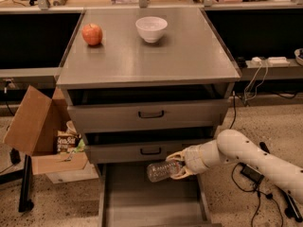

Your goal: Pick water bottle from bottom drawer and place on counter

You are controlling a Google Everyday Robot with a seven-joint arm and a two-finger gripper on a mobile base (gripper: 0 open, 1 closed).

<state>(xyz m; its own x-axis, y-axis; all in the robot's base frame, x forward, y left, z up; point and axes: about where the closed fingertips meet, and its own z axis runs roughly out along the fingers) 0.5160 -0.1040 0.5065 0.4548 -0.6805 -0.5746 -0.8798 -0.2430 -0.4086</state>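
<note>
The clear ribbed water bottle (pixel 162 170) lies sideways in my gripper (pixel 176 165), whose fingers are shut around its right end. It hangs above the open bottom drawer (pixel 151 203), a wide grey tray pulled out at the foot of the cabinet, just below the front of the middle drawer. My white arm (pixel 251 160) reaches in from the right. The grey metal counter (pixel 189 56) lies well above, with a red apple (pixel 92 34) and a white bowl (pixel 151 29) on its far part.
Two drawers with black pulls (pixel 151 114) stand slightly open above the bottle. An open cardboard box (pixel 40 131) with packets stands on the floor at left. A black stand leg (pixel 23 183) is at lower left. Cables (pixel 251 86) and a power strip lie at right.
</note>
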